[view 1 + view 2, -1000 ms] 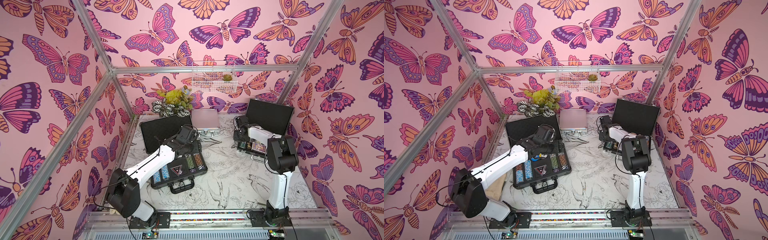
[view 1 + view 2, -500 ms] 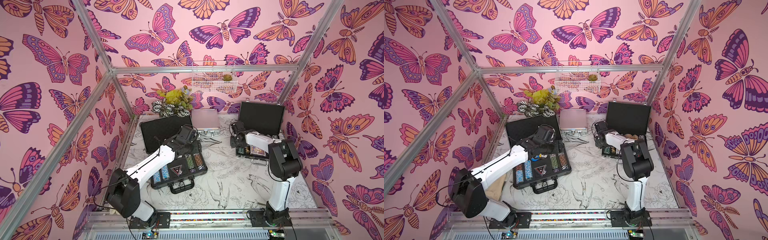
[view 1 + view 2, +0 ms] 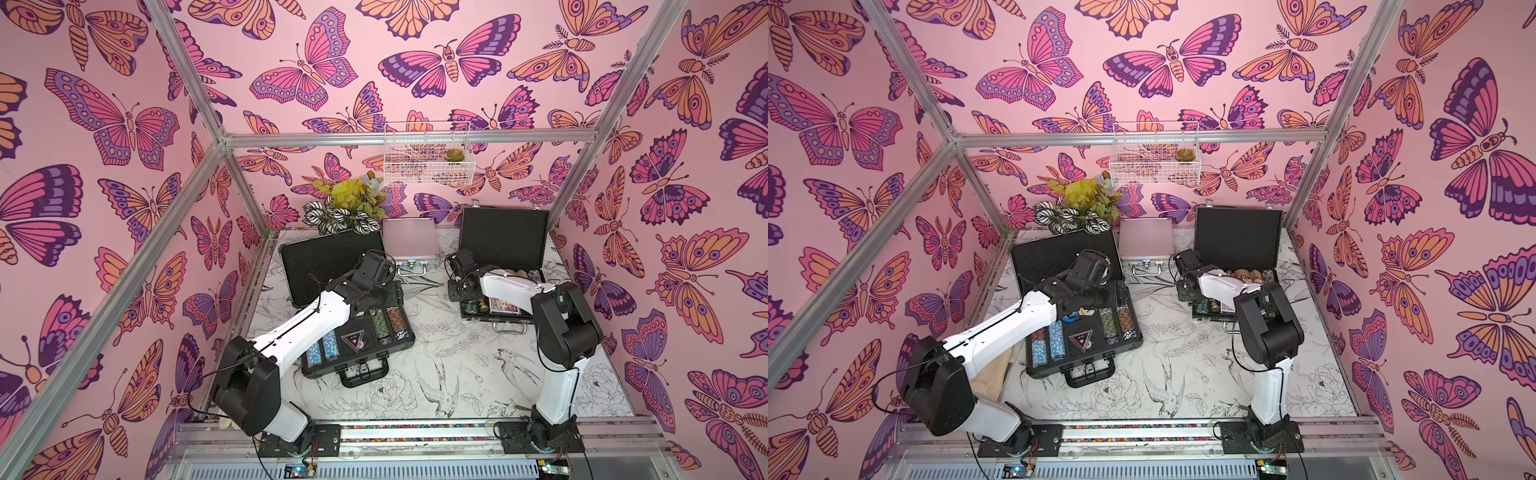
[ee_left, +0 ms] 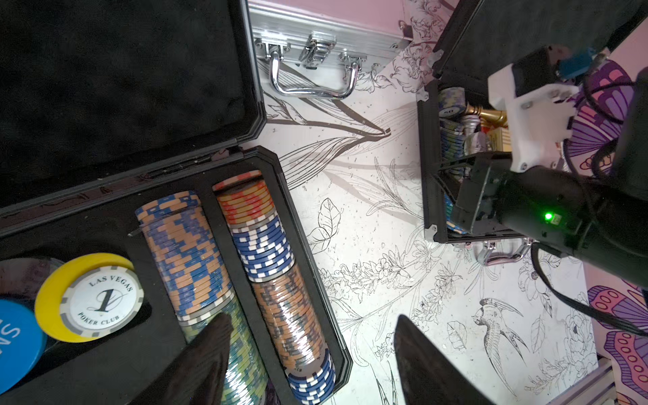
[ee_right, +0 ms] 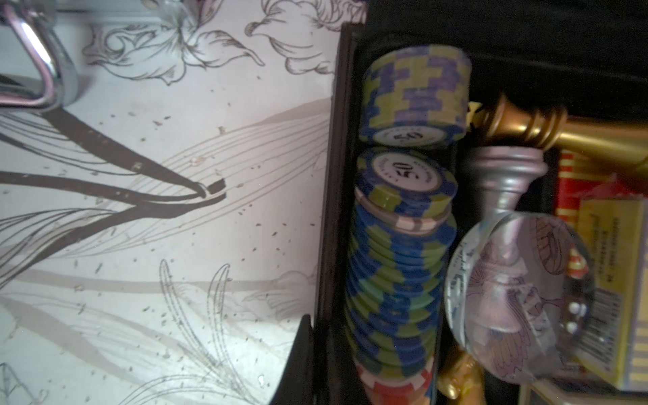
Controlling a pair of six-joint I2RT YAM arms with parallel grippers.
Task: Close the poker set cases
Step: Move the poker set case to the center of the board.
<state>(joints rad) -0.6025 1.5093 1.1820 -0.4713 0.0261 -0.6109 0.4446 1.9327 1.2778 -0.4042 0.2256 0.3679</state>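
Note:
The large dark-grey case (image 3: 353,368) lies open on the left, its lid (image 3: 328,262) folded back and chip rows showing. My left gripper (image 4: 310,317) hangs open over its right end, one finger (image 4: 214,336) above the chips and the other above the table. The small silver case (image 3: 409,239) at the back middle looks shut, handle forward. The flat black case (image 3: 503,241) on the right stands open, lid nearly upright. My right gripper (image 3: 457,289) is shut on its left side wall (image 5: 333,210). Only one finger (image 5: 301,350) shows, pressed against the outside of that wall.
Potted plants (image 3: 349,208) stand at the back left behind the grey case. A white wire basket (image 3: 428,160) hangs on the back wall. Metal frame posts and pink walls close in the table (image 3: 436,353). A glass ball (image 5: 519,298) and card boxes lie in the black case.
My right gripper has moved left toward the table's middle, and the black case has slid left with it, its lid now more upright. The left arm has not moved.

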